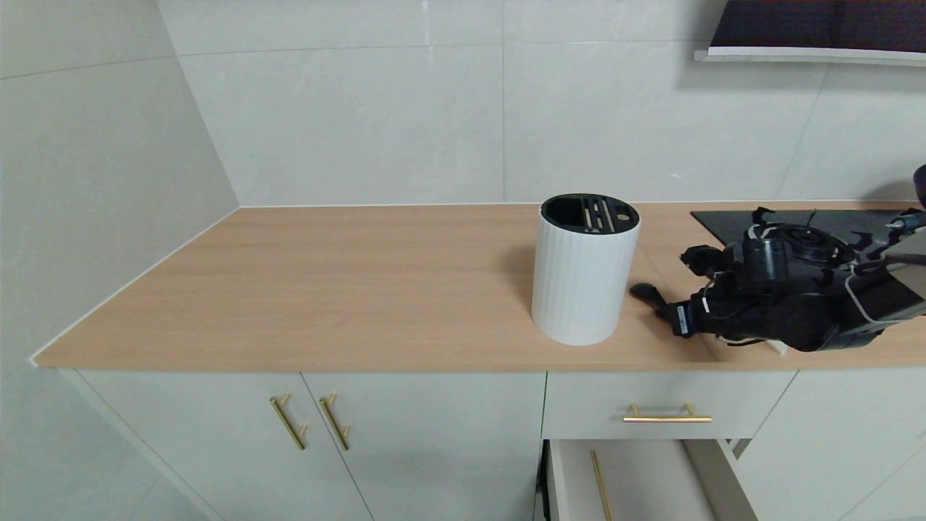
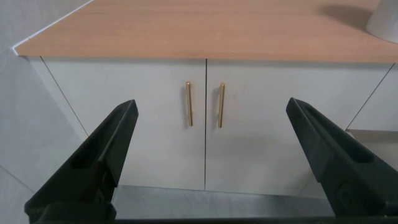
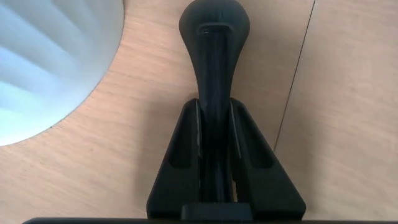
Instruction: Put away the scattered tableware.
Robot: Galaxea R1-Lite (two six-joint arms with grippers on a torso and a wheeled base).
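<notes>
Right pincer point(image 3: 214, 109): pressed together, pinching a black utensil handle point(image 3: 214, 31), one finger on each side of its narrow neck. The rounded butt end sticks out past the fingertips. The utensil's working end is hidden behind the pincer. It is held low over the wooden tabletop point(image 3: 348, 93); contact with the wood cannot be told.

Just beyond the butt end, toward the robot's left, is a white ribbed holder point(image 1: 584, 278). It stands upright with a black slotted top, close to the handle but apart from it.

Behind the pincer, toward the wall, a black cooktop point(image 1: 723, 221) is set into the tabletop, with a burner point(image 1: 810, 235) on it.

Below the pincer, under the tabletop edge, a lower drawer point(image 1: 636, 477) is pulled open.

Left pincer point(image 2: 211, 112): spread wide, nothing between the fingers, held above tabletop level. Ahead of it and lower down are two white cabinet doors point(image 2: 124, 124), each with a vertical brass bar handle point(image 2: 189, 104) beside the centre seam. The holder's base shows farther off, on the tabletop.
</notes>
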